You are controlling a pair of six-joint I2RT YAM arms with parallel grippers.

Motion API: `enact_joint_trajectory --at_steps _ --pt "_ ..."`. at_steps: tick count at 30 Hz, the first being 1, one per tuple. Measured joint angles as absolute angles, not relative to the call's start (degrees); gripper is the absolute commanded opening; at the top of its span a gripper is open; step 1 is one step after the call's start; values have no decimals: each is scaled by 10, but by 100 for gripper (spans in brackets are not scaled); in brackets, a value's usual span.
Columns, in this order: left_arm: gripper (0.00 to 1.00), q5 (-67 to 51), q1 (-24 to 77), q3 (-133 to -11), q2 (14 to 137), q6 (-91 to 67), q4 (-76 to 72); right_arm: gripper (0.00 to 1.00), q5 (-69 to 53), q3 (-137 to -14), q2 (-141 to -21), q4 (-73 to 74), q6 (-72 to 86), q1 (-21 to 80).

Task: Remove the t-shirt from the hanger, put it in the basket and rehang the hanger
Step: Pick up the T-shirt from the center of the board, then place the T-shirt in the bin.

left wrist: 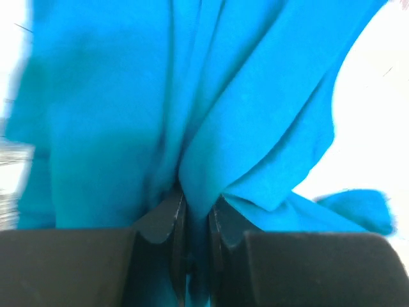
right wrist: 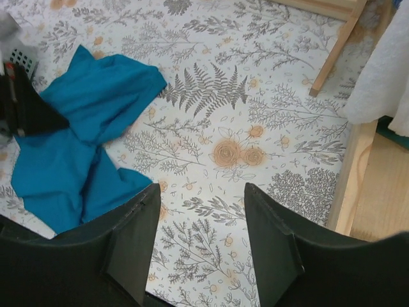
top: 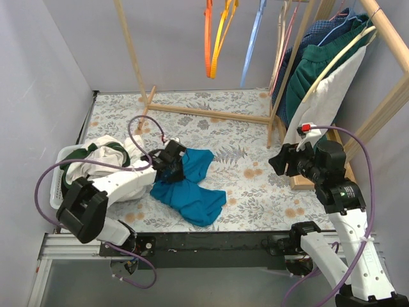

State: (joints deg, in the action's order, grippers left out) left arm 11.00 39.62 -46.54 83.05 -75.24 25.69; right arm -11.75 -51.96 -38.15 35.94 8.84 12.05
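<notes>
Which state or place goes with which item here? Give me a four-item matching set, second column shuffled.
Column 1
1. left gripper
2. right gripper
3. blue t-shirt
4. white garment

Column 2
A. hanging on the wooden rack, far right
B. jaws open, nothing between them
C. crumpled on the table, off any hanger
D. jaws shut on a fold of cloth

Pairs: 1-D, 2-B, 3-C, 4-A

T-shirt [top: 192, 190] on table [top: 246, 144] centre-left; basket [top: 56, 192] left of it; rack [top: 211, 114] behind; hung clothes [top: 319, 70] right.
</notes>
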Motion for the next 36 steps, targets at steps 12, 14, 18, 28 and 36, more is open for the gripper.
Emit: enact_joint_trajectory --at_steps 12,14,18,28,36 --pt "0 91 152 -788 707 -668 432 61 -183 -468 -357 355 89 121" --pt "0 103 146 -846 704 -661 451 61 -192 -460 -357 344 91 121" --pt "0 142 116 -915 687 -661 484 60 -210 -451 -362 329 95 121" --pt "0 282 81 -922 600 -691 519 59 -243 -445 -387 297 106 121" --pt "0 352 76 -672 477 -771 517 58 -257 -432 -386 286 115 121"
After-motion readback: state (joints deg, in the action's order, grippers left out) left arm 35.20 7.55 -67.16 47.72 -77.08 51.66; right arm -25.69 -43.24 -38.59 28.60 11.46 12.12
